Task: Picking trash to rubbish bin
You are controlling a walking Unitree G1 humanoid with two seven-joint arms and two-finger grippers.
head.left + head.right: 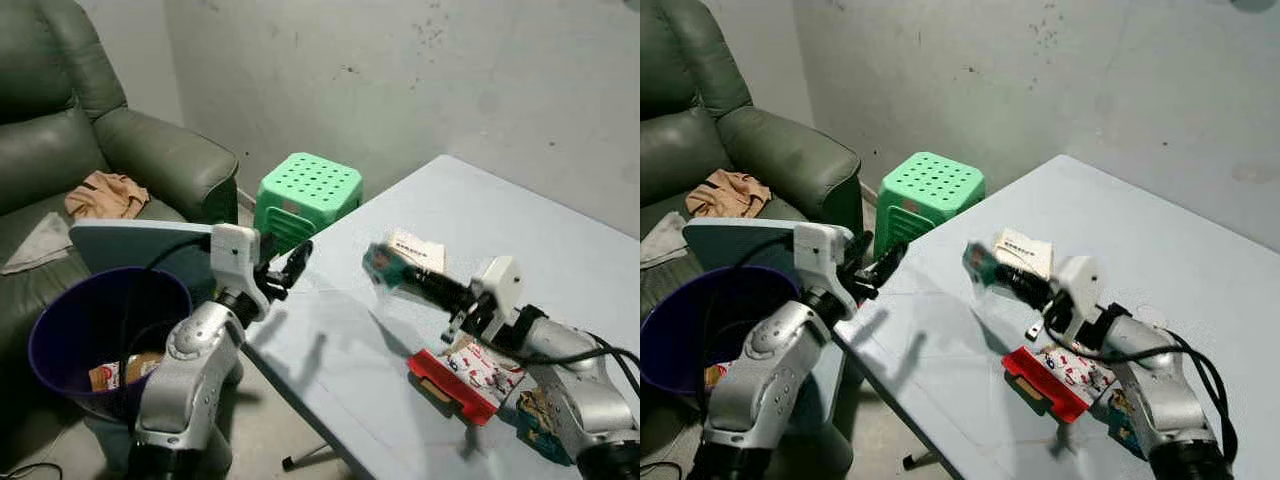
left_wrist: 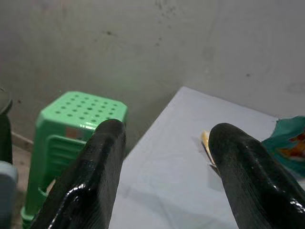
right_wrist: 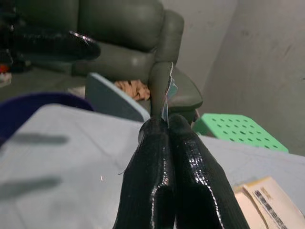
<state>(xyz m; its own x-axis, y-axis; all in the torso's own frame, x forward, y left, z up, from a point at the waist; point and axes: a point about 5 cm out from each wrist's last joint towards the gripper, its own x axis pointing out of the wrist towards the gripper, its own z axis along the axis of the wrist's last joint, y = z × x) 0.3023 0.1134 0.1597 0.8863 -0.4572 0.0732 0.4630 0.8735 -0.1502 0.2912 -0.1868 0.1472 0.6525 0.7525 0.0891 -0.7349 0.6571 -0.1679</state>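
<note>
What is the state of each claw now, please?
Left claw: open, holding nothing.
Right claw: closed on a teal wrapper, above the table.

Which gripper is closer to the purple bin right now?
Left. The left gripper hangs open at the table's near-left edge, just beside and above the purple bin. The right gripper is over the table, shut on a teal wrapper, farther away.
</note>
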